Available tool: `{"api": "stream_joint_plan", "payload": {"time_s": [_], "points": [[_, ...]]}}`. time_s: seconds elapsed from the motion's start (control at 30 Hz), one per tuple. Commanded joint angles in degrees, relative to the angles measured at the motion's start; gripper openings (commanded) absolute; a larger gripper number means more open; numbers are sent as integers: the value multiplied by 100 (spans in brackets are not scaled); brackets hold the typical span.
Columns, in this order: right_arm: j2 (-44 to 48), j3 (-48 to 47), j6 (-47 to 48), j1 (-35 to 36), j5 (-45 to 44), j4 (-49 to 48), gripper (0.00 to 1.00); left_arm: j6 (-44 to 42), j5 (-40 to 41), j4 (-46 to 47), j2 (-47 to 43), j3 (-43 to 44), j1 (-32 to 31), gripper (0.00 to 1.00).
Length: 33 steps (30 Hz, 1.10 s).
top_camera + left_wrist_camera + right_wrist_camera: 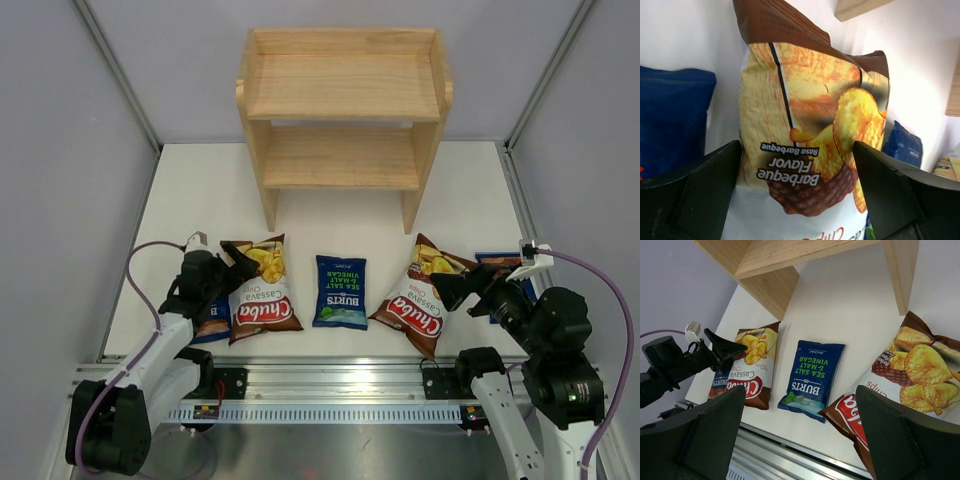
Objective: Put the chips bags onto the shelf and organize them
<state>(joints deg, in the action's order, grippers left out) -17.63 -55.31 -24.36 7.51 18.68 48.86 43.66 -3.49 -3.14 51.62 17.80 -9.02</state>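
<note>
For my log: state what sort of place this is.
Likely a robot test cell: plain grey walls, a metal mounting rail, one small wooden shelf on a white table.

Open table (340, 218) before shelf (343, 85)

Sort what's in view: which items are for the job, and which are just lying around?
Job:
- shelf
- left brown chips bag
- right brown chips bag
- middle blue bag
- blue bag by the left arm
- blue bag by the right arm, partly hidden

Not job:
- nothing loose, only rig parts: purple cables, metal rail
</note>
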Motion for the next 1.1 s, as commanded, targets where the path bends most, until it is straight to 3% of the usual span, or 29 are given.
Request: {"api": "stream_joint_plan", "payload": {"time_s": [0.0, 0.3, 0.4, 0.53, 0.57, 0.63, 0.8, 1.07], "points": [[-57, 90, -113, 31, 224, -333, 99, 248, -135, 560, -440, -259, -109, 96], [-57, 257, -368, 32, 514, -606, 99, 538, 67, 683, -811, -672, -276, 94], [-74, 266, -394, 31, 540, -623, 99, 670, 111, 797, -793, -760, -337, 88], [-57, 319, -464, 40, 611, -676, 99, 837, 234, 911, -793, -848, -513, 74], [-48, 345, -491, 40, 620, -694, 99, 872, 278, 868, -811, -840, -600, 64], [-39, 407, -552, 31, 663, -746, 99, 1004, 479, 832, -942, -849, -680, 56], [-30, 556, -710, 40, 777, -878, 99, 1582, 875, 393, -1617, -901, -909, 38], [-22, 1127, -1123, 31, 1339, -1466, 99, 2296, 982, -546, -3086, -858, -1076, 28]]}}
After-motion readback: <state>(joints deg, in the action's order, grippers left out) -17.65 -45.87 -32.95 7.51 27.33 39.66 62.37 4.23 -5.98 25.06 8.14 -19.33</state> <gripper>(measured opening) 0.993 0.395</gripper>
